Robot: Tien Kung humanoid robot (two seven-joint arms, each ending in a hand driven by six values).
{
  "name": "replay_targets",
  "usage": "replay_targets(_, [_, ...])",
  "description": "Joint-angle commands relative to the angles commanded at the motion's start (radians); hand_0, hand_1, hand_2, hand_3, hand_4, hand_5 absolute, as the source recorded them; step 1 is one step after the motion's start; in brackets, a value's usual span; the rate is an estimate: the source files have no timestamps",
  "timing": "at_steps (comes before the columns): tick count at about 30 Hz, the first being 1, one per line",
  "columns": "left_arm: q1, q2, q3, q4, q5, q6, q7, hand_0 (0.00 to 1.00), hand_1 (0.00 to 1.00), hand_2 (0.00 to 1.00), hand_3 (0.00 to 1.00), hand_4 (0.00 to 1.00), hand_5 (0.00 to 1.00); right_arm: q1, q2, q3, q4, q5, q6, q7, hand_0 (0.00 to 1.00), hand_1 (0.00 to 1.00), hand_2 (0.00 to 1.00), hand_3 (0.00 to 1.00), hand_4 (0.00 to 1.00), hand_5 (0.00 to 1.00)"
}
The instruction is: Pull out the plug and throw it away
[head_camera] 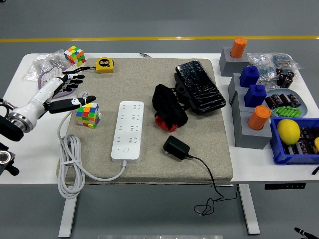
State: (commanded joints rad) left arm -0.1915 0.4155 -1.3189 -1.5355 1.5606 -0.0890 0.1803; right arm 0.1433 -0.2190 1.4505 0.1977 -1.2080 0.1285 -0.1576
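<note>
A white table (pixel 30 172) on white legs stands on a grey floor (pixel 149 20) crossed by a yellow line (pixel 149 38).

- Left arm (pixel 15 122) runs off the left edge.
- Blue bin (pixel 289 154) is clipped at the right edge.
- Bagged bits (pixel 45 67), top left, too small to identify.
</note>
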Motion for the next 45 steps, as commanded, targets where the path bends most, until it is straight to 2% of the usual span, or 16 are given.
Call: replay_targets(45, [-0.009, 0.001, 0.013, 0.003, 0.003, -0.014, 0.010, 0.798, 0.822, 0.841, 0.872, 0.996, 0.570, -0.004, -0.004, -0.024, 0.001, 0.019, 0.002, 0.000, 0.633, 0.626, 0.623, 0.568, 0.988, 0.440])
